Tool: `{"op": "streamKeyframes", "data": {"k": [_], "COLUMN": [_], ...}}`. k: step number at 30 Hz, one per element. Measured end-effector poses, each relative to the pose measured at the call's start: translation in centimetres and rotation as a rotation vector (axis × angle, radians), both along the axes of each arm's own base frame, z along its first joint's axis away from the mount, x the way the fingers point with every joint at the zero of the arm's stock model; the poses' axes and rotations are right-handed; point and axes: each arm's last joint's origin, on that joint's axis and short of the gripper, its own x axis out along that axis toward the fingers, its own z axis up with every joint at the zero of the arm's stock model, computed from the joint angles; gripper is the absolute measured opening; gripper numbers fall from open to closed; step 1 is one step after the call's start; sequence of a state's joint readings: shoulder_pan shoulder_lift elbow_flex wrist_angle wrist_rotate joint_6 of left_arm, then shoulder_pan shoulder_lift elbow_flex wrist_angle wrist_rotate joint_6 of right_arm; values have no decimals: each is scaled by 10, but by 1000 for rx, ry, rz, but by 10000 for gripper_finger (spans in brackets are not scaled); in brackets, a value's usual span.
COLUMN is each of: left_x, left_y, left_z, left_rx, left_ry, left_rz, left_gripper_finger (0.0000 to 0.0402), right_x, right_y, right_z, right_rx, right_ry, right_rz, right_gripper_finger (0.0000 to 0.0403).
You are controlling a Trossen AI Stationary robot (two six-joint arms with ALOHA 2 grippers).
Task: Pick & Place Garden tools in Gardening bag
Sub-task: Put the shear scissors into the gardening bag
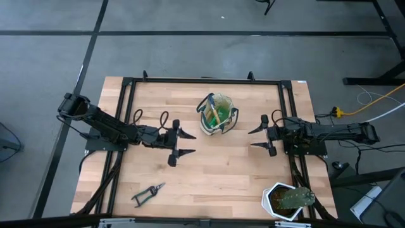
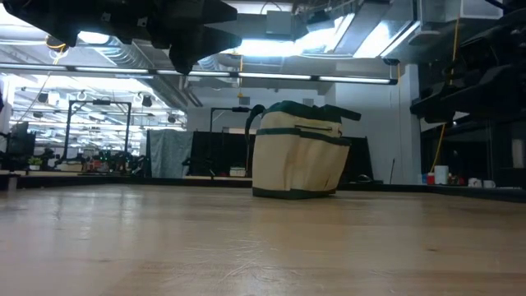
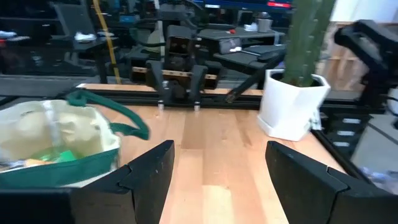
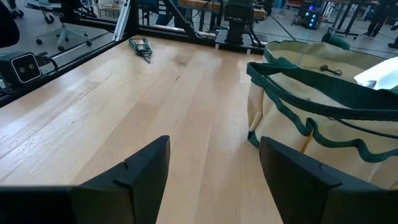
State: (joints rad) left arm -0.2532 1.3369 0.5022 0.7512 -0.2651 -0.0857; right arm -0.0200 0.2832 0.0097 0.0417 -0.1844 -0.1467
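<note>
Green-handled pruning shears [image 1: 148, 194] lie alone on the pale wood worktop [image 1: 215, 171], at about seven o'clock from the left gripper [image 1: 185, 143] and clearly nearer to it than to the right gripper [image 1: 256, 138]. Their long axis runs on a diagonal, tips pointing toward two o'clock. Both grippers hang empty, fingers spread wide. The gardening bag [image 1: 217, 114] stands between them toward twelve o'clock, green and yellow showing inside.
</note>
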Motion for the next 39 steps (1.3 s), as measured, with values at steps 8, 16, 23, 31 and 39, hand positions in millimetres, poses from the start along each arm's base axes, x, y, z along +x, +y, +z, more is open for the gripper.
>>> {"op": "streamKeyframes", "data": {"k": [8, 16, 23, 31, 39], "left_x": [0, -1, -5, -31, -77], "left_y": [-3, -6, -15, -35, -53], "left_z": [0, -3, -14, -3, 9], "left_rx": [28, 38, 80, 140, 195], "left_ry": [1, 29, 145, 202, 303], "left_rz": [-100, -204, -318, -359, -378], "left_gripper_finger": [251, 251, 251, 251, 251], "right_x": [0, 0, 0, 0, 0], "right_y": [0, 0, 0, 0, 0], "right_z": [0, 0, 0, 0, 0], "right_rx": [0, 0, 0, 0, 0], "right_ry": [0, 0, 0, 0, 0], "right_rz": [0, 1, 1, 1, 1], "right_gripper_finger": [250, 250, 250, 250, 250]}}
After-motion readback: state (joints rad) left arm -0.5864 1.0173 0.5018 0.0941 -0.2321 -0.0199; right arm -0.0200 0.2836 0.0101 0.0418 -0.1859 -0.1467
